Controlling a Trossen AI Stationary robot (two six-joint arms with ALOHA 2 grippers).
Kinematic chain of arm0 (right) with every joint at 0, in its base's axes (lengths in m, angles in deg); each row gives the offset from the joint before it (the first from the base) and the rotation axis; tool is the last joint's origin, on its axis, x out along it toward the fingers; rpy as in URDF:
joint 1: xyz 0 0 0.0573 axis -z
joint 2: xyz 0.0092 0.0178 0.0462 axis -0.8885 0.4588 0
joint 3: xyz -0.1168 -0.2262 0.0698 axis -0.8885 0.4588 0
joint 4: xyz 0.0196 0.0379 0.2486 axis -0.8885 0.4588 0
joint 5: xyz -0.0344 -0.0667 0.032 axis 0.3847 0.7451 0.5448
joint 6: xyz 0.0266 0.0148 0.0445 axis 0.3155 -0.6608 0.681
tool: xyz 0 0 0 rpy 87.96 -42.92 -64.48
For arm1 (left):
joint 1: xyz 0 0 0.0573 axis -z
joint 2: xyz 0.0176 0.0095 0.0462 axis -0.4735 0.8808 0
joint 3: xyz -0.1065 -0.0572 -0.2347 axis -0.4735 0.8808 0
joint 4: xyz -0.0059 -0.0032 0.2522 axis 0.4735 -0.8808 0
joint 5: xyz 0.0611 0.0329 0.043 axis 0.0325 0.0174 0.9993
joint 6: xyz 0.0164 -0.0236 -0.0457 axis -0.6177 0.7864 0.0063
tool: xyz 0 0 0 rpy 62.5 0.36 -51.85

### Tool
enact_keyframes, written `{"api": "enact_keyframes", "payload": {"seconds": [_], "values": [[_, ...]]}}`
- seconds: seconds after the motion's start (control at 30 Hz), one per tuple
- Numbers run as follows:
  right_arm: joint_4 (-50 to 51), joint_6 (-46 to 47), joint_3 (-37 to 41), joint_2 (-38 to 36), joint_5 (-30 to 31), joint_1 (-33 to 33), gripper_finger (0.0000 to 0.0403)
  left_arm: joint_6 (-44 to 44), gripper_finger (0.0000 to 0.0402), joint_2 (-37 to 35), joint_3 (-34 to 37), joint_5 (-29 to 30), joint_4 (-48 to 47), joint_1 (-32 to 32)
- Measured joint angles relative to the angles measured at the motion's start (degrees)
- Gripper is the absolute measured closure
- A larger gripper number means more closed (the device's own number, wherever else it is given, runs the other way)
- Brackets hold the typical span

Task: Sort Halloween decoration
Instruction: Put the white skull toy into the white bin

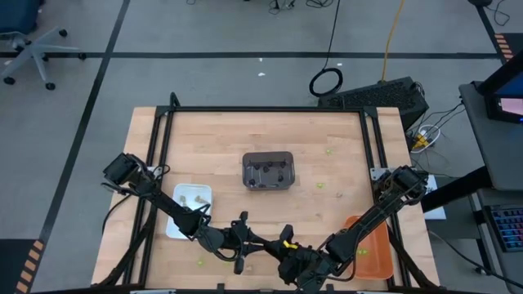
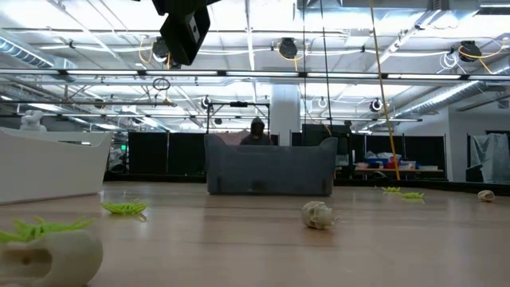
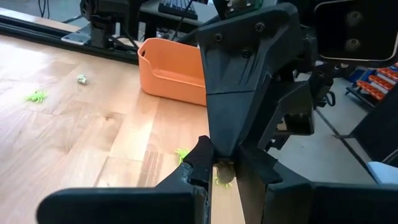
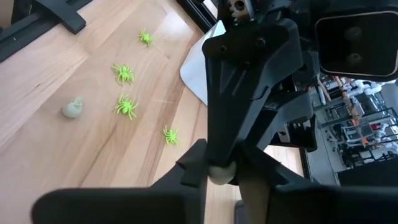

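My two grippers meet nose to nose above the table's near edge. My left gripper (image 1: 253, 247) (image 3: 225, 169) and my right gripper (image 1: 274, 253) (image 4: 221, 167) are both shut on one small pale tan trinket (image 4: 221, 174). Loose lime-green spiders (image 4: 126, 106) and a tan skull (image 4: 73, 109) lie on the wood below. The dark grey tray (image 1: 268, 170) stands at the table's middle, the white tray (image 1: 188, 208) near left and the orange tray (image 1: 369, 245) near right. My left gripper pinches the trinket (image 3: 224, 169) between its two fingertips, coming nearly level from the table's left. The right gripper's fingers cover most of it. My right gripper pinches the trinket's rounded body (image 4: 221, 177) between its two fingertips, slanting slightly down from the table's right. The trinket is lifted clear of the table.
More green spiders lie right of the grey tray (image 1: 319, 184) and near the front left (image 1: 200, 263). In the low view a tan skull (image 2: 317, 215) and a green spider (image 2: 125, 208) lie on the wood before the grey tray (image 2: 271, 167).
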Motion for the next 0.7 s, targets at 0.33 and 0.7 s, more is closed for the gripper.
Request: {"api": "enact_keyframes", "payload": {"seconds": [0.33,0.7], "values": [[-1.16,-3.42,0.0,0.0,0.07,-0.13,0.0373,5.25,0.0357,0.0,0.0,-1.07,0.21,0.07],[-1.41,-5.24,0.07,0.0,0.42,-0.15,0.0373,12.17,0.0355,0.0,0.0,-1.07,0.28,0.15]]}}
